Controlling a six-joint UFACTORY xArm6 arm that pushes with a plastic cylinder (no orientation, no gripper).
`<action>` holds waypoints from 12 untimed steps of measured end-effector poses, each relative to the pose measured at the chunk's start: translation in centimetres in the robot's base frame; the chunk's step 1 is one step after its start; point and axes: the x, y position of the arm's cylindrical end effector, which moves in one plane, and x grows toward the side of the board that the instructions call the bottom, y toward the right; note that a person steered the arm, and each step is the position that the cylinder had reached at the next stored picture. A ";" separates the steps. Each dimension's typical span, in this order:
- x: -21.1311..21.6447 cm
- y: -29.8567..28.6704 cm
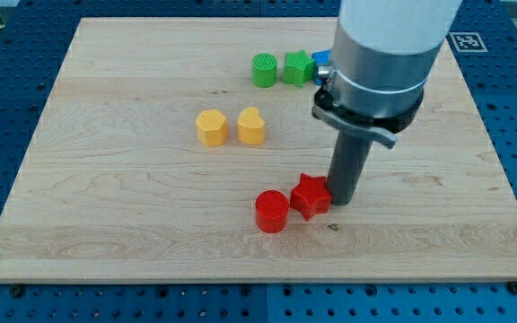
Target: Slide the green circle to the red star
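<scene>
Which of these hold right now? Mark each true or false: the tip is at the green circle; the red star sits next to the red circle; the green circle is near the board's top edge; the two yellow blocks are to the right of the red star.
1. My tip is at the green circle. False: it stands right beside the red star, on its right in the view.
2. The red star sits next to the red circle. True.
3. The green circle is near the board's top edge. True, beside a green star.
4. The yellow blocks are right of the red star. False: they lie to its upper left.
</scene>
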 end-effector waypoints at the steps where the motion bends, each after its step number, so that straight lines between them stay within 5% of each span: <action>1: 1.6 -1.6; 3: -7.8 -0.9; 5: -10.4 -1.0; 8: -22.0 -18.9; 9: -28.0 -17.0; 12: -24.2 -7.5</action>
